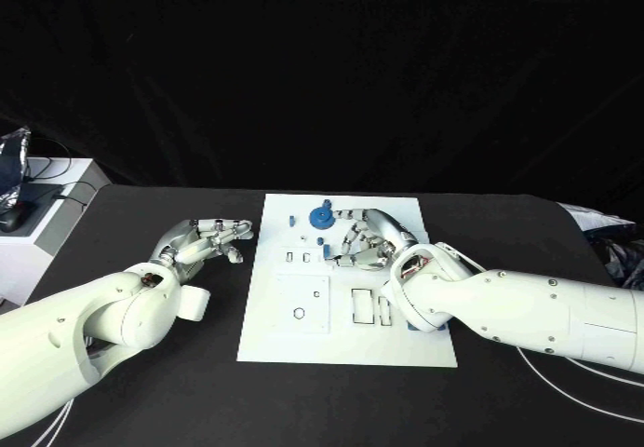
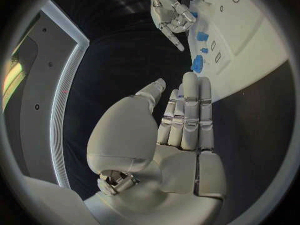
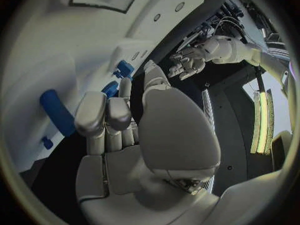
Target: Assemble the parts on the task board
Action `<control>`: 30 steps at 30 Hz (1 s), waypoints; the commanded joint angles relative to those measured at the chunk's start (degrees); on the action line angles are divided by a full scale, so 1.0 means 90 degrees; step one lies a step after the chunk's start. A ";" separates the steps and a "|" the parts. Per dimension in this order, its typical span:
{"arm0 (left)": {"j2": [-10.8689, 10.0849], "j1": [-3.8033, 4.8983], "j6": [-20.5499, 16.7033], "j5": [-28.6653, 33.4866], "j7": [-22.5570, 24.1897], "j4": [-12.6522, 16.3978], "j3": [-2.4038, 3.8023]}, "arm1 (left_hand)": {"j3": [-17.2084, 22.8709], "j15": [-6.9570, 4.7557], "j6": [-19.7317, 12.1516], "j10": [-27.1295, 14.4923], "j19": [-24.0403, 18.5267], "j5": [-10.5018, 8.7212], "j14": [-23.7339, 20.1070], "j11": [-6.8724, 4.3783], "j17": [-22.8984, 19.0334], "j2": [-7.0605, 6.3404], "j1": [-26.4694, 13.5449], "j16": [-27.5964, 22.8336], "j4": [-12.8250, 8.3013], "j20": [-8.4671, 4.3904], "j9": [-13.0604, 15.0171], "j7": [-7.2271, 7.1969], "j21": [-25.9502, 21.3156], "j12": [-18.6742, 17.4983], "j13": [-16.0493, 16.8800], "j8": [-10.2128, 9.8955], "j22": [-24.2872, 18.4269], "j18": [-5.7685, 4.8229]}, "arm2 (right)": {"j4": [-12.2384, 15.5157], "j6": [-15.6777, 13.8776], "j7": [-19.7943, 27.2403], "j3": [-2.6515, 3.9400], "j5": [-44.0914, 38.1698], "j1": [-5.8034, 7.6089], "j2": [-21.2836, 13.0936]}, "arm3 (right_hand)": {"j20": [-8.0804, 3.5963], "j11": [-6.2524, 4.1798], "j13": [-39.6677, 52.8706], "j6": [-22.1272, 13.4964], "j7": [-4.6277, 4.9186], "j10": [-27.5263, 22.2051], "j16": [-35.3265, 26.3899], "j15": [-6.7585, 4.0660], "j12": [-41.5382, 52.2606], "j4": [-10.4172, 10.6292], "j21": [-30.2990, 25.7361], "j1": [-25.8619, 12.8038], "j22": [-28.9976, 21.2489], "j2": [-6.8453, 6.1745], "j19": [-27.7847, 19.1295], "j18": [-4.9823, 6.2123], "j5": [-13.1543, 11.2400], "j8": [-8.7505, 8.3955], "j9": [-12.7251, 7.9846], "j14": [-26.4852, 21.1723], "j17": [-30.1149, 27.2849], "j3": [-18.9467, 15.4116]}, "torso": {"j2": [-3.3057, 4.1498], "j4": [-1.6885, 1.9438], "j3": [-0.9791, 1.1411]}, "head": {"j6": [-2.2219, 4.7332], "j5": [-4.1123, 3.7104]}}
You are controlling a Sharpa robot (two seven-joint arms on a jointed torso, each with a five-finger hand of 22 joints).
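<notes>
Right robot hand (image 1: 360, 238) seemingly empty above task board (image 1: 302, 335).

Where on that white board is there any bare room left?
The near end of the task board, below its cutouts, lies bare. The far end is crowded: blue parts and the right hand. The left hand is over the black table.

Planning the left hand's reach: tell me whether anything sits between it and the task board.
Nothing visible does. The left hand hovers over bare black table just off the task board, holding nothing. Only open tabletop lies between its fingers and the board's near edge. The right hand is over the board's far part.
</notes>
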 commanded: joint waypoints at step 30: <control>0.0374 0.0195 0.0920 -0.2434 -0.1995 -0.0181 0.0287 | -0.0822 -0.0363 0.0455 -0.0286 0.0293 -0.0016 0.0053 -0.0567 0.1299 -0.0164 -0.1101 0.1491 0.0589 -0.0430 0.0474 -0.0416 0.0814 0.4456 0.3283 0.0753 0.0610 -0.0061 | 0.0083 0.0891 0.2613 0.0082 0.3413 0.0814 -0.0956 | -0.0102 -0.0180 0.1302 0.3480 -0.0346 -0.0112 -0.0447 -0.0101 0.1548 -0.2165 -0.0689 -0.0615 0.0676 0.1306 0.0201 -0.0109 0.0337 0.0780 0.0436 -0.0005 -0.0485 0.0296 | -0.0164 -0.0143 0.0130 | 0.0095 0.0115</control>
